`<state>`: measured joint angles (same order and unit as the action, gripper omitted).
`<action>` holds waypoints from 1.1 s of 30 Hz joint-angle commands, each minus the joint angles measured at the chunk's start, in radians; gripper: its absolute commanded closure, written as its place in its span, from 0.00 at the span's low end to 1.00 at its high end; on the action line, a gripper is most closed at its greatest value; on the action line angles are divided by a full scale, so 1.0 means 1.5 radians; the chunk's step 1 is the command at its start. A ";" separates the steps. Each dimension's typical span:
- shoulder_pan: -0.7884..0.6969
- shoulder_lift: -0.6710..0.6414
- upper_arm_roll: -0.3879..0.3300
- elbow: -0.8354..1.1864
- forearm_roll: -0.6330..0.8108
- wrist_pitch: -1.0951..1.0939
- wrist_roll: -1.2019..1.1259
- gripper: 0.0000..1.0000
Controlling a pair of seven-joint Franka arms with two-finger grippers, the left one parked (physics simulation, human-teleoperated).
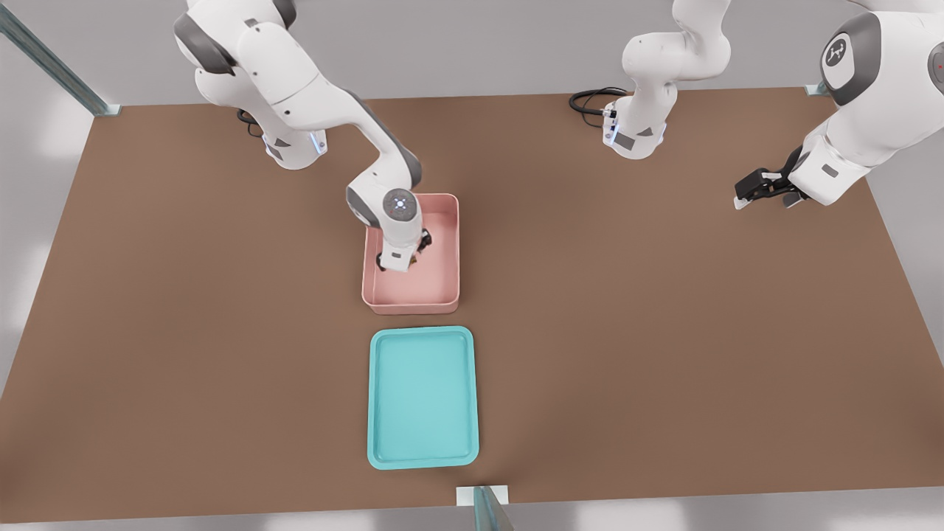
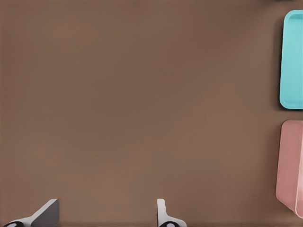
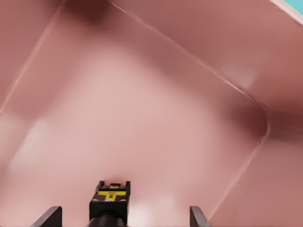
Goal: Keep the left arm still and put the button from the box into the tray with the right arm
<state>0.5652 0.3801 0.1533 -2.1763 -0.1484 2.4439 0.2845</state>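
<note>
Broad brown counter point(image 1: 664, 332), matte and evenly lit, soft shadows. Pale grey wall and floor point(image 1: 472, 44) around it. Metal frame posts at far left corner point(image 1: 51, 63) and near edge point(image 1: 488, 509).

You would have found no readable text; only a small white logo mark point(image 1: 837, 53) stood on the grey round cap point(image 1: 854, 57).

White jointed right arm point(image 1: 317, 96), grey elbow bands.
Round wrist disc point(image 1: 399, 203) ringed with glowing dots; black gripper point(image 1: 404, 259) down inside the pink bin; black cable point(image 1: 590, 99) coiled behind.
</note>
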 commanded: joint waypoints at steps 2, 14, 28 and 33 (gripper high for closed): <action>0.000 -0.001 0.000 -0.021 -0.013 0.106 0.096 0.00; 0.001 0.001 0.002 -0.047 -0.018 0.106 0.095 0.00; 0.007 0.025 0.007 -0.054 -0.023 0.102 0.086 0.28; 0.000 0.022 0.010 -0.047 -0.023 0.097 0.083 0.56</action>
<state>0.5665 0.4140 0.1677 -2.2501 -0.1795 2.5956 0.3983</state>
